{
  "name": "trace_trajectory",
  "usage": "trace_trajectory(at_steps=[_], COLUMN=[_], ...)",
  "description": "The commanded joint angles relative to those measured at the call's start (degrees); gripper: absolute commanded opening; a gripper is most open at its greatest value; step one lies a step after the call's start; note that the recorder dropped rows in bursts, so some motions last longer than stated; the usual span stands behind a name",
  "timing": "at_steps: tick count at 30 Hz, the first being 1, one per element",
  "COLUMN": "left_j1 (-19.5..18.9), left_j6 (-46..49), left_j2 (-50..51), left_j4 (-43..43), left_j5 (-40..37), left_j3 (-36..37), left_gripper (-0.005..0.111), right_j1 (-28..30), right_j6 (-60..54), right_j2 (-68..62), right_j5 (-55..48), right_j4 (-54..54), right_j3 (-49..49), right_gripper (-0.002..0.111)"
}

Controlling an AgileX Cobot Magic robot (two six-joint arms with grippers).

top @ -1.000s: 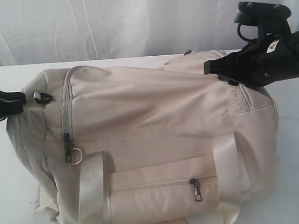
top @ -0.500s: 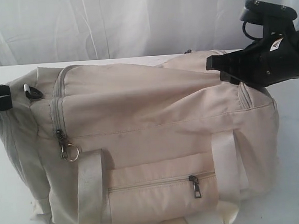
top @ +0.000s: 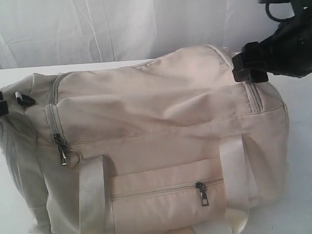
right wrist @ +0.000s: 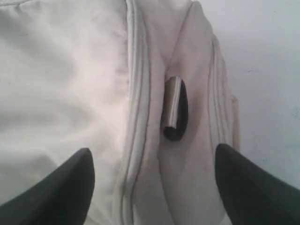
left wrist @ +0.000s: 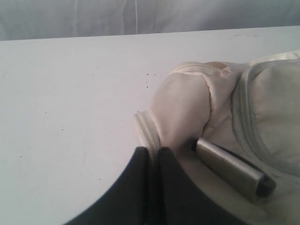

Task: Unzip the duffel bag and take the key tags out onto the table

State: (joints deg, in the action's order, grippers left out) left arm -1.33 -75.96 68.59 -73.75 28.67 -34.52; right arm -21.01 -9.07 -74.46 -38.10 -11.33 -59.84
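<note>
My left pincer (left wrist: 151, 153) pinches the duffel bag (top: 161, 116) by its end fabric, my right pincer (right wrist: 153, 152) hangs open above the other end: a thin pinch could slip.

Laboratory-style robot test bench. A wide, plain white tabletop (top: 310, 139) stands before a pleated white curtain (top: 113, 24) that screens the whole background, and a black robot arm (top: 295, 47) reaches in over the work surface from the side.

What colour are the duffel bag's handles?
Shiny cream; the handles show best in the exterior view.
</note>
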Motion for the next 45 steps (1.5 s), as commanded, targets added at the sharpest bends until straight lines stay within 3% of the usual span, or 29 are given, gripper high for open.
trace_trajectory(at_steps=[1, 7, 12, 16, 22, 33, 41, 45], left_j1=[-0.8, -0.8, -0.8, -0.8, -0.8, 0.1, 3.8, 3.9], left_j6=[-0.1, -2.9, -17.8, -28.5, -29.9, -30.7, -32.8, -33.4], left_j2=[-1.1, -1.4, -4.4, -8.3, -10.1, -9.4, -5.1, -3.0], left_j4=[-0.3, -7.1, -18.7, -26.2, -26.2, -26.2, -26.2, -26.2], left_j5=[-0.6, 2.2, -0.7, 1.7, 13.7, 12.1, 14.1, 13.6], left_j3=[-0.3, -0.3, -0.3, -0.3, -0.2, 5.2, 5.2, 5.2], left_gripper=[0.015, 0.057, 0.071, 0.071, 0.071, 0.071, 0.069, 0.058], right_j1=[0.4, 0.4, 0.4, 0.4, 0.4, 0.4, 0.4, 0.4], right_j6=[-3.6, -4.2, -4.2, -4.2, -4.2, -4.2, -4.2, -4.2], right_j2=[2.4, 2.4, 2.4, 2.0, -0.5, -5.8, -6.8, -6.8], right_j5=[-6.3, -11.7, -11.1, -11.1, -11.1, -11.5, -11.1, -10.7], right_j4=[0.8, 0.8, 0.8, 0.3, -3.3, -6.2, -6.2, -6.2], right_j3=[-0.3, 0.1, 0.1, 0.1, 0.2, 0.4, 0.4, 0.4], right_gripper=[0.068, 0.068, 0.070, 0.078, 0.078, 0.076, 0.054, 0.037])
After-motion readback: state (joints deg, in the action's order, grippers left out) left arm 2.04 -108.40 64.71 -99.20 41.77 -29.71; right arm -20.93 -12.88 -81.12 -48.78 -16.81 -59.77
